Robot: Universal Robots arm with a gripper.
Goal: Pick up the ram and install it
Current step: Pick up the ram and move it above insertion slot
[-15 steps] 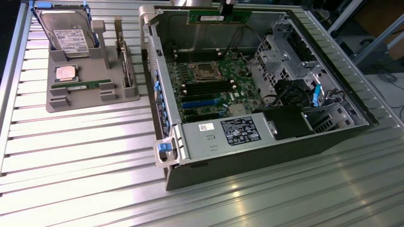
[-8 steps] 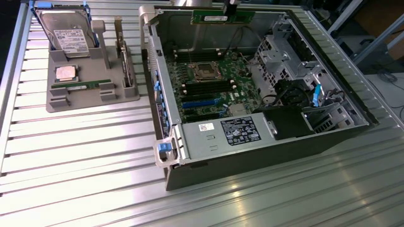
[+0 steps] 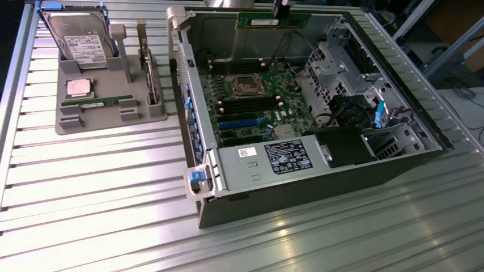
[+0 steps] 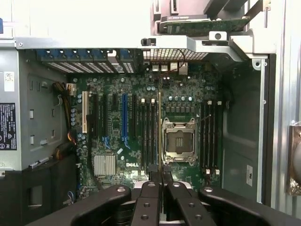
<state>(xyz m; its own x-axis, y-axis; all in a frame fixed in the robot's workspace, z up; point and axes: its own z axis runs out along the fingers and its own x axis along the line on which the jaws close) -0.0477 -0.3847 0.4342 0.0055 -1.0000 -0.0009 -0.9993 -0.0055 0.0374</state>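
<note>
Black two-fingered claw (image 3: 282, 11) (image 4: 160, 172), fingers drawn together on the top edge of the ram (image 3: 272, 21), a long, thin green circuit-board stick with a white sticker. In the exterior view the ram hangs level above the far end of the case. In the wrist view it appears edge-on (image 4: 159, 127) as a thin pale line rising from between the fingertips, just beside the processor socket.

- Ribbed aluminium table (image 3: 90, 187), carrying everything below.
- Open grey metal computer case (image 3: 302, 192), lying on its side towards the exterior view's right.
- Green motherboard (image 3: 250, 107) (image 4: 127, 150) on the case floor, with rows of black slots.
- Silver power-supply box (image 3: 264, 164) with labels, at the near end of the case.
- Grey moulded parts holder (image 3: 76, 122) beside the case, on the exterior view's left.
- Silver hard drive (image 3: 79, 39), propped at the holder's far end.
- Green expansion card (image 3: 151, 73), standing on edge in the holder's side nearest the case.
- Empty square metal processor socket (image 3: 247, 85) (image 4: 178, 141), mid-board.
- Square silver processor chip (image 3: 79, 88), flat in the holder.
- Second green stick (image 3: 94, 105), lying in the holder just beside the chip.
</note>
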